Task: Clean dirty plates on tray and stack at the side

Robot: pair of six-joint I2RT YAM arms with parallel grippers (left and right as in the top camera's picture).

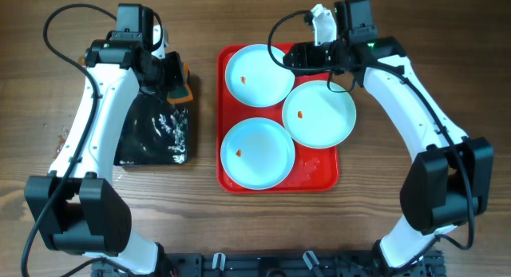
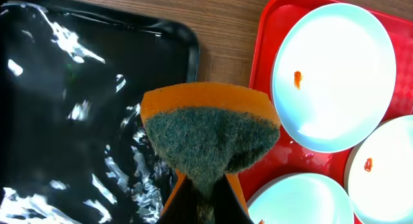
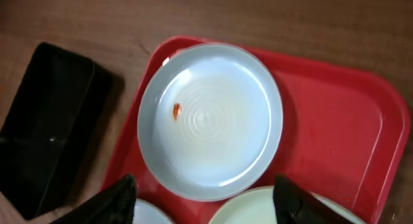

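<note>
Clamping a sponge (image 2: 210, 130), the left jaws are clenched on its upper end. The orange layer faces away from the wrist camera and the green scouring side faces it. From overhead, the sponge hangs over the far right corner of the black tray (image 1: 156, 133), which lies on the wooden surface (image 1: 200, 229) just left of the red tray (image 1: 319, 169). The black tray glistens with pale streaks.

All three plates sit on the red tray. The far plate (image 1: 258, 74) lies in the far left part, with a small orange spot (image 1: 243, 79) left of its centre. The near plate (image 1: 257, 153) lies in the near left part and has a similar spot. The right plate (image 1: 319, 113) sits between them on the right, also spotted. Its edge meets both other plates and juts out past the tray's right rim.

The right jaws are released and stand wide above the far end of the red tray. In the right wrist view, the fingers (image 3: 122, 198) are spread at the bottom corners, with the far plate above the gap between them. They hold nothing, and they do not touch the plate.
</note>
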